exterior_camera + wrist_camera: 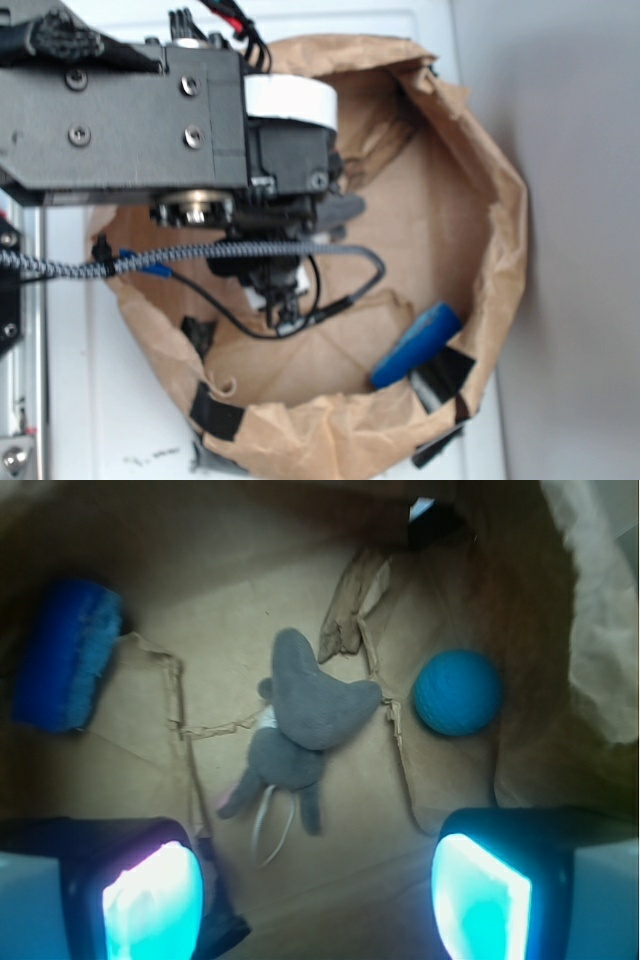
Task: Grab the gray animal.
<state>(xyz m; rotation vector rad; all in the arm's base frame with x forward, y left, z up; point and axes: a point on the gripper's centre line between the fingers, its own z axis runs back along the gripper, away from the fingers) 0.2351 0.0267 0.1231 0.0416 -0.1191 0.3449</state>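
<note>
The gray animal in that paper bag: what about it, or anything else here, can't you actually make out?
- Gray animal: mostly hidden in the exterior view, blocked by the arm. The wrist view shows only gray plush; face not visible.
- Teal ball: wrist view only.
- Blue object: blurred in the exterior view; clearer in the wrist view, but what it is stays unclear.
- Pincer: fingertips cut off by the wrist view's bottom edge.
- Bag: far rim hidden behind the arm.

On my exterior feed the arm (120, 110) reads as a dark grey, boxy metal link with round silver screw heads. A white band (290, 100) wraps the wrist section. I note a braided black-and-white cable (230, 252) crossing it, plus a thin black wire (330, 300) looping below. On the wrist feed, the fingers (150, 900) show black frames with glowing cyan-white pads.
</note>
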